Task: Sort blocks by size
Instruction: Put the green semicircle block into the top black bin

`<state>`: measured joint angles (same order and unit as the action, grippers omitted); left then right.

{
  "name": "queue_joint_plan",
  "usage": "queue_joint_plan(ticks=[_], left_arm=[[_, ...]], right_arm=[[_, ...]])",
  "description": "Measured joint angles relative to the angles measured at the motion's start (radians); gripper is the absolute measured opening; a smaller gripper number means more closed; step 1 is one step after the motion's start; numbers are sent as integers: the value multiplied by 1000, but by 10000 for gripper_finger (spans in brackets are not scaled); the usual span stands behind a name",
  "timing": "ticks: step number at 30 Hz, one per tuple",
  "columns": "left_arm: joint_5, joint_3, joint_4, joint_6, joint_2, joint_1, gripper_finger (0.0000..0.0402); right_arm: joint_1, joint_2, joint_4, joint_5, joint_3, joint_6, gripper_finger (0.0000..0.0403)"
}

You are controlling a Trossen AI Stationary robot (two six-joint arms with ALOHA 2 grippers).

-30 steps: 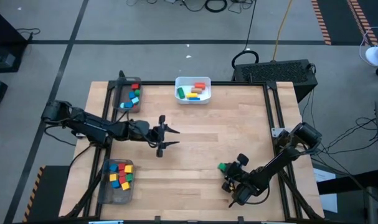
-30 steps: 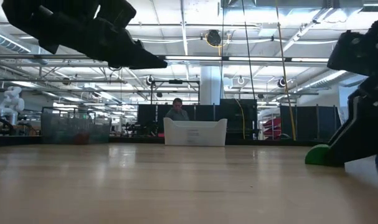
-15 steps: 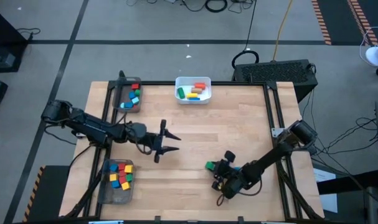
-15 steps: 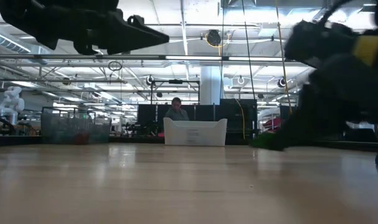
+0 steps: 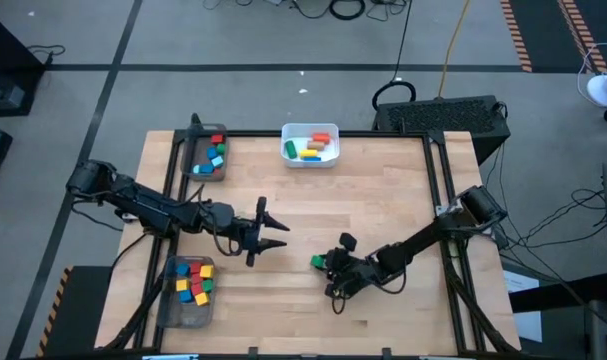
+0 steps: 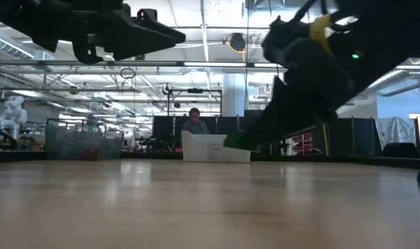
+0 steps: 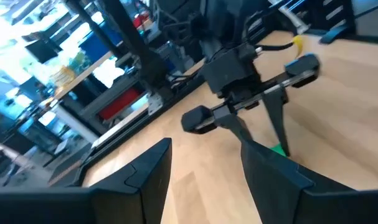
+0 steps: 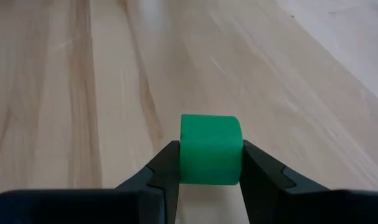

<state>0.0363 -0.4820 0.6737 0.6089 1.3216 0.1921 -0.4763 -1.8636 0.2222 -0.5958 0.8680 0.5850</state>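
Right gripper [image 8: 208, 163] clamped on a green block [image 8: 210, 148], pinched across its sides and carried low over mid-bench [image 5: 383, 190], likely to hand it to the left gripper. Left gripper [image 5: 273, 234] hovers just left of it, fingers apart and holding nothing, seemingly placed to take a hand-off. Other blocks sit in the white bin [image 5: 309, 157] and two trays [image 5: 190, 155], [image 5: 169, 300].

High view: overhead, straight down, whole table [image 5: 383, 190] plus floor around. Low view: tabletop height, level across table toward white bin [image 6: 216, 147] and room behind. Left wrist view: faces right gripper [image 7: 269, 134] across table. Right wrist view: very near, down at tabletop. High and low share bin.
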Motion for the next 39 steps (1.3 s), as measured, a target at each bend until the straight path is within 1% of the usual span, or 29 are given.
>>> queue_joint_plan(ticks=[4,12,18,21,25,27,33,36,39], left_arm=[[44,-13,0,0,0,0,196],[55,-27,-18,3,0,0,196],[61,-27,-121,121,0,1,196],[60,-27,-139,158,0,3,196],[53,-27,-142,210,0,11,196],[49,-27,-154,241,0,17,196],[46,-26,-195,270,0,27,196],[46,-26,-193,281,5,26,196],[46,-26,-175,325,27,26,196]], right_arm=[[50,1,20,55,0,-29,114],[151,26,69,194,1,-100,114],[219,72,89,252,2,-176,114],[251,85,156,307,2,-217,114],[296,86,264,445,2,-239,114],[314,86,307,494,2,-240,114],[337,86,365,560,2,-243,114],[344,86,409,603,2,-243,114],[348,86,440,631,2,-241,114]])
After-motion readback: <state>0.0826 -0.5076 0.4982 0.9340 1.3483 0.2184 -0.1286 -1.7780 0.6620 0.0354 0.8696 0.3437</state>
